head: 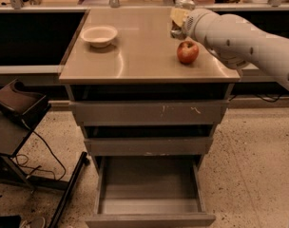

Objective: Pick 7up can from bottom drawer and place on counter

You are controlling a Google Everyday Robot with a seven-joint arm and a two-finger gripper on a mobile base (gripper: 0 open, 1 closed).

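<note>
The bottom drawer [149, 186] is pulled open and its tray shows nothing inside. My arm reaches in from the right over the counter [135, 56]. My gripper [178, 23] is at the arm's tip, low over the back right of the counter, just behind the red apple [187, 52]. A small pale, silvery object [183, 6] shows at the tip and may be the 7up can. The wrist hides most of it.
A white bowl [99, 34] sits at the counter's back left. The two upper drawers [149, 113] are closed. A dark stand with cables [16, 122] is at the left on the speckled floor. Dark ledges flank the counter.
</note>
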